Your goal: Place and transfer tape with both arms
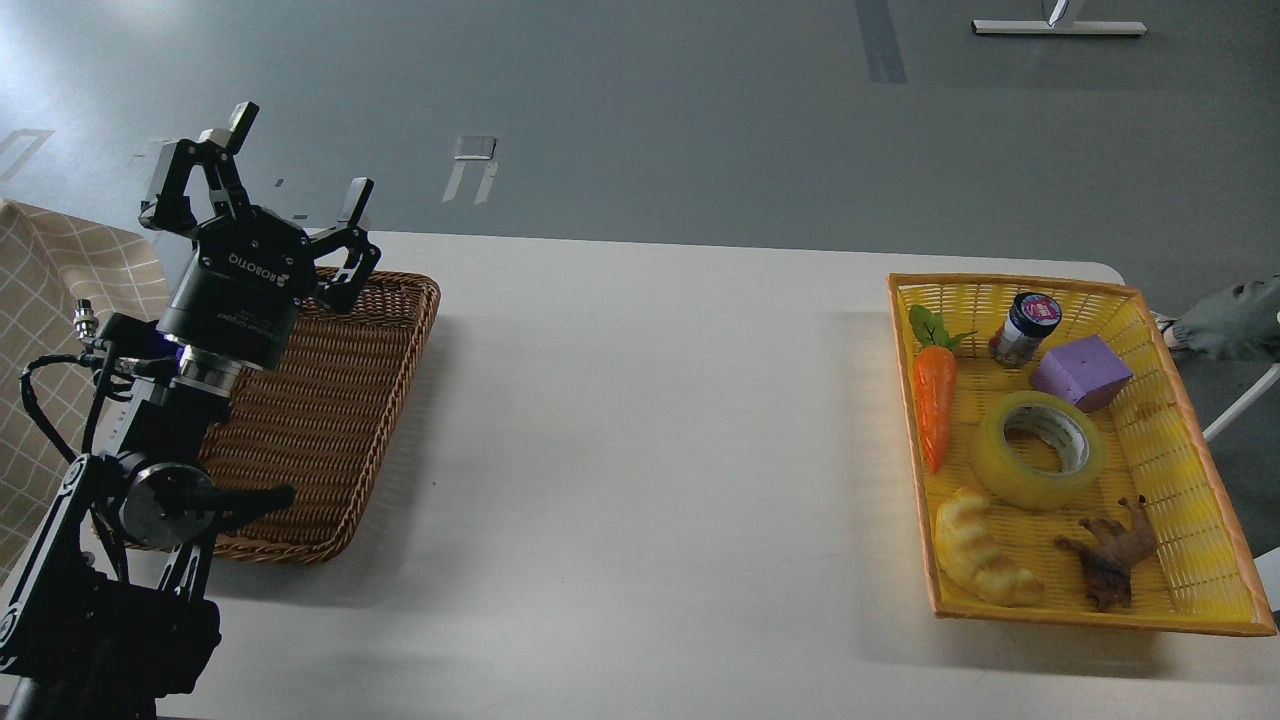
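Observation:
The tape (1037, 449), a wide translucent yellow roll with a white printed core, lies flat in the middle of the yellow basket (1190, 420) at the right of the table. My left gripper (297, 160) is raised above the far edge of the brown wicker basket (330, 420) at the left. Its two fingers are spread wide apart and hold nothing. It is far from the tape, across the table. My right arm and its gripper are out of view.
In the yellow basket with the tape lie a toy carrot (936, 405), a small jar (1024, 328), a purple block (1081, 372), a bread-shaped toy (980, 550) and a brown toy animal (1108, 556). A checked cloth (50, 290) hangs at the far left. The white table (640, 450) spans between the baskets.

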### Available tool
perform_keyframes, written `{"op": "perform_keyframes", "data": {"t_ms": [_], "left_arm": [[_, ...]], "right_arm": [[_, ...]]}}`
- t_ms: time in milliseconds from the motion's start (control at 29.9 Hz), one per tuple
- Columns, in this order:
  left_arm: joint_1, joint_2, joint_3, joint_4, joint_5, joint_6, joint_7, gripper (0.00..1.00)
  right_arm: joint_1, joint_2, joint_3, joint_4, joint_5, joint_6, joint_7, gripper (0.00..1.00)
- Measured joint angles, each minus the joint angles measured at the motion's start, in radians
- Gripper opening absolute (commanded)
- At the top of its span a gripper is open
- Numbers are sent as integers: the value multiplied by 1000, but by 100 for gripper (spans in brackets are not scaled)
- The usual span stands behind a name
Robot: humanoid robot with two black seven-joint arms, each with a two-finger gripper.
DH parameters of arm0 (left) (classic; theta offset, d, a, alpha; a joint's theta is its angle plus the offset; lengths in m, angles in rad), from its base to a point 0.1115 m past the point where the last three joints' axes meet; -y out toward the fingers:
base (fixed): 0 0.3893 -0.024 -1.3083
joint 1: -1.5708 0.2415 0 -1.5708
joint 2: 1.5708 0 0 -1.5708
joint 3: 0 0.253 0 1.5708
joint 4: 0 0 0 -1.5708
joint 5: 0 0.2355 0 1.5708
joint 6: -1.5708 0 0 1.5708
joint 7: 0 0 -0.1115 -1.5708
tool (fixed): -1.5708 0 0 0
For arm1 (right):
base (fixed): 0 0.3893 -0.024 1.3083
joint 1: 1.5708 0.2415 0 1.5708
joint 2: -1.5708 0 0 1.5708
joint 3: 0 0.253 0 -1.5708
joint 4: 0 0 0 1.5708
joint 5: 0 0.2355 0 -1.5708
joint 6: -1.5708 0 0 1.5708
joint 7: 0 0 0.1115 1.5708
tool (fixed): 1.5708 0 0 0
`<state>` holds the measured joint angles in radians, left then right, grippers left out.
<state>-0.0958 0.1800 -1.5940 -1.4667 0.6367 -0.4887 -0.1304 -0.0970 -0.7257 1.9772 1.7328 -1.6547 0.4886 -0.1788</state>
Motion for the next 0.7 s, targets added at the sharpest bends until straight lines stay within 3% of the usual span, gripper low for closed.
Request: {"op": "perform_keyframes", "data": {"t_ms": [167, 368, 702], "left_arm": [[5, 0, 2, 2, 0, 0, 1, 100], [16, 1, 7, 4, 1, 0, 2, 100], [34, 1, 13, 8, 1, 0, 2, 100]], "right_arm": [[11, -77, -170, 0, -24, 0, 30, 99], [59, -109, -374, -3, -253, 0, 32, 98], [62, -89, -543, -52, -462, 0, 32, 96]]}}
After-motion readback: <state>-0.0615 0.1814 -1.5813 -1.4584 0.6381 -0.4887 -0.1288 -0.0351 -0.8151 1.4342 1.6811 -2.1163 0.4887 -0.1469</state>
